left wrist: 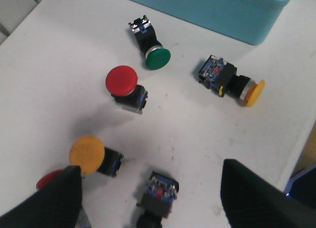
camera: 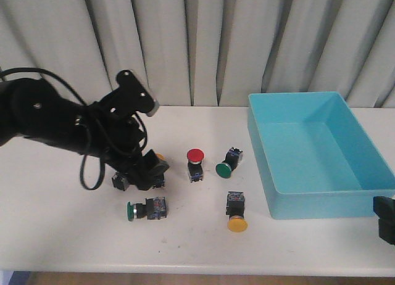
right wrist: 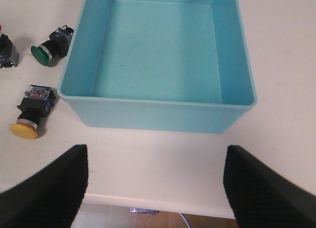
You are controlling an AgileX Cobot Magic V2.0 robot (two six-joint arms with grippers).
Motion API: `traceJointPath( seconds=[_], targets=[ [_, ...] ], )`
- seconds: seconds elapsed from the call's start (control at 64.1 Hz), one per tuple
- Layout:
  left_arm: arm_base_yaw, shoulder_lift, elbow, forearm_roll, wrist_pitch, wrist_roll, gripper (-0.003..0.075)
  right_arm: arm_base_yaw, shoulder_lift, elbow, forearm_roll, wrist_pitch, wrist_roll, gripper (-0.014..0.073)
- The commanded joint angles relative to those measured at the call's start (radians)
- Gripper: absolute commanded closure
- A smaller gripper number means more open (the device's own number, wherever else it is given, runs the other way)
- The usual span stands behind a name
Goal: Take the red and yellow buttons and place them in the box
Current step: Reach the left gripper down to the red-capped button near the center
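Yellow button (left wrist: 88,154) lying on the table just beside the left gripper (left wrist: 153,198), jaws spread wide and empty. Best to centre over its black body, then pinch. Turquoise box (camera: 321,152) empty, well apart. Right gripper (right wrist: 153,188) likewise spread.

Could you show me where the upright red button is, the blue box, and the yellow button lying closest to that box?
upright red button (camera: 195,155), front view, on its round red cap.
blue box (camera: 311,205), front view, on its near outer wall.
yellow button nearest the box (camera: 237,224), front view, on its yellow cap.
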Motion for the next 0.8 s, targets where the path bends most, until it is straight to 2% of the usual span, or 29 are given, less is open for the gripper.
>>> traceJointPath(
  seconds=[0.0, 0.14, 0.359, 0.78],
  targets=[
    [-0.026, 0.053, -0.106, -0.026, -0.046, 0.023, 0.0169, -0.006, 0.006, -0.029, -0.009, -0.061, -0.007, 0.0035],
    [-0.038, 0.179, -0.22, -0.024, -0.03, 0.062, 0.0169, -0.006, 0.006, -0.029, -0.006, -0.061, -0.007, 0.0035],
    [-0.038, 0.366, -0.424, -0.023, 0.112, 0.122, 0.0169, -0.006, 0.006, -0.029, -0.003, -0.061, -0.007, 0.0035],
    [-0.038, 0.602, -0.706, 0.009, 0.158, 0.147, 0.0169, -0.006, 0.006, -0.029, -0.003, -0.06, -0.007, 0.0035]
  ],
)
